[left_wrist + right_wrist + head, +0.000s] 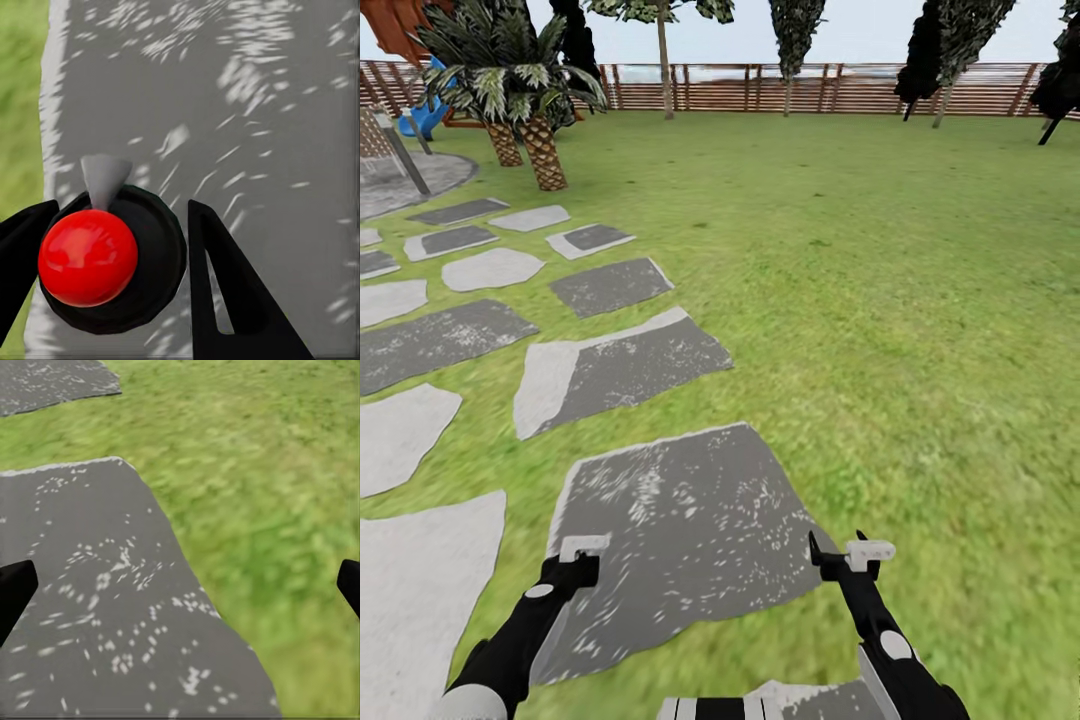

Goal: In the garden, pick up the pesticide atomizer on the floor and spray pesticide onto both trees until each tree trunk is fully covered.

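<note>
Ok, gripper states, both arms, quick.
Left gripper: shut on the atomizer.
Right gripper: open, nothing in it.

No writing, label, brand, number or sign can be read in any of the three views. The stepping stones (625, 370) carry only pale flecks, not letters

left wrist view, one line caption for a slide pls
Left claw shut on the pesticide atomizer, red button up, over a grey stepping stone.
</note>
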Robot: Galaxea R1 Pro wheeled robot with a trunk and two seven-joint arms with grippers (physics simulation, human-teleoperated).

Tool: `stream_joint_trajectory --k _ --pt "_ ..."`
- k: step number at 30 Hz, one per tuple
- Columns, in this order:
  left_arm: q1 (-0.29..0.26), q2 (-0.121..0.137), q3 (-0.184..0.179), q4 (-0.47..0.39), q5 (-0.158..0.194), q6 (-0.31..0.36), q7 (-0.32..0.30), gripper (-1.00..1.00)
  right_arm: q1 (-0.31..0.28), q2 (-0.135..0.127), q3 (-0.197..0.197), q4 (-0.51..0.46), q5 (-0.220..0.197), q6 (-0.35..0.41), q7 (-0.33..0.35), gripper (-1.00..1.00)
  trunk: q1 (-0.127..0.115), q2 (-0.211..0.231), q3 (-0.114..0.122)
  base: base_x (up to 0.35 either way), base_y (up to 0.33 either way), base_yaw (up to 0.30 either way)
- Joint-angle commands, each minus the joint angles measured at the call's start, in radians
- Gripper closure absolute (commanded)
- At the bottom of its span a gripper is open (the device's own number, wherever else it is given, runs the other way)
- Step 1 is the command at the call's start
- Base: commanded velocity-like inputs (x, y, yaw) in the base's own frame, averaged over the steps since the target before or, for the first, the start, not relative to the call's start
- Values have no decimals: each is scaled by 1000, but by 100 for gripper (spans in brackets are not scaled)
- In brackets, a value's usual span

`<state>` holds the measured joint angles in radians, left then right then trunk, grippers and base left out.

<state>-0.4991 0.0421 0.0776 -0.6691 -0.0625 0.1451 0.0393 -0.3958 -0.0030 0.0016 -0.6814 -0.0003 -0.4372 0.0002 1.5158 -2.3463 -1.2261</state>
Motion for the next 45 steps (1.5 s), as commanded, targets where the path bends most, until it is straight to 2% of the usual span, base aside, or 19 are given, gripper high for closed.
stream_joint_trajectory --k 1,25,45 --pt "0 -1 -1 0 0 4 0 100 0 0 0 3 0 0 1 -100 -4 7 4 0 0 -30" --pt "13 2 1 11 -1 7 0 100 2 -1 -2 9 2 9 -2 -100 -96 175 84 0 0 -18" --pt "13 2 -1 11 -1 7 0 100 2 -4 -3 14 3 11 1 -100 -173 315 165 0 0 -254"
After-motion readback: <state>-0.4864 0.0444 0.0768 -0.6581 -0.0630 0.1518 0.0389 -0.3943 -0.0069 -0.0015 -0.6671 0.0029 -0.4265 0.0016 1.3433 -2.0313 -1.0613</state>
